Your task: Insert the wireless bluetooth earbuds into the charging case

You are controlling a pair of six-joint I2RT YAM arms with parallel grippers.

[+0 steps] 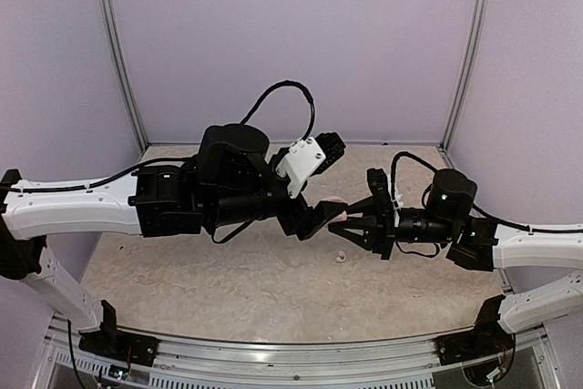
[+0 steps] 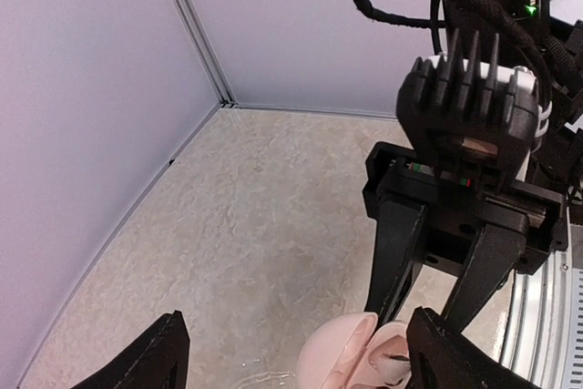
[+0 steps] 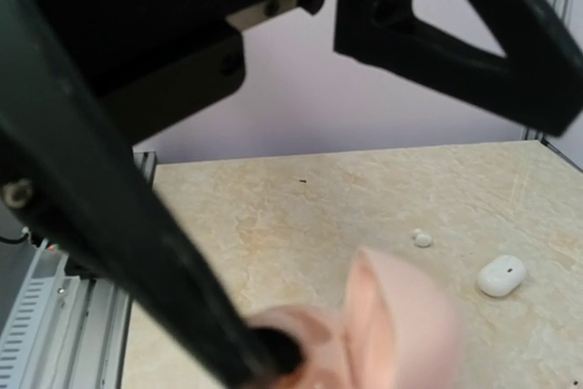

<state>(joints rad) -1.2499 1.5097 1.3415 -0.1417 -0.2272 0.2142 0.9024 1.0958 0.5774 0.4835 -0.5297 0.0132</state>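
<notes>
Lilac-walled cell enclosing a marbled tabletop

Plain lavender panels, the back wall (image 1: 291, 43), left wall (image 1: 46, 61) and right wall (image 1: 537, 70), are boxing in a beige, stone-patterned tabletop (image 1: 228, 271). Silvery corner posts (image 1: 120, 52) are rising where they meet, a ribbed metal rail (image 1: 301, 354) is edging the near side, and soft light is seemingly falling from overhead.

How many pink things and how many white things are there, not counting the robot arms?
pink charging case, open: 1
white charging case, closed: 1
loose white earbud: 1
Pink: 1
White: 2
Total: 3
</notes>
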